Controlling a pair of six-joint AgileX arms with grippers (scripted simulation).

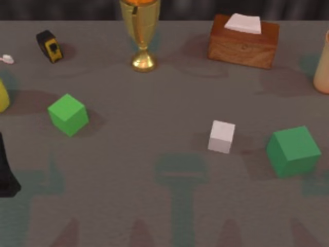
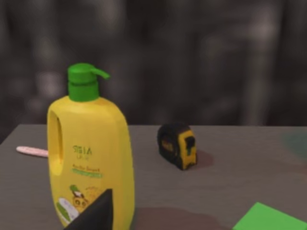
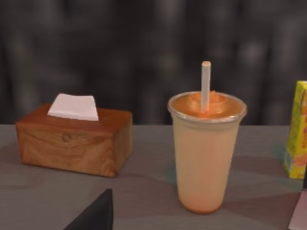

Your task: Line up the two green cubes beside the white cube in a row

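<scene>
Top view: the white cube (image 1: 222, 136) sits right of centre, with the emerald-green cube (image 1: 293, 151) near it at the right edge and the lime-green cube (image 1: 68, 113) well apart at centre left. No row exists yet; the lime cube needs the longest transfer. The left arm (image 1: 7, 172) is visible only as a dark shape at the lower left edge; the right arm is out of frame. Finger state of both grippers: cannot be determined. Neither holds a cube.
</scene>
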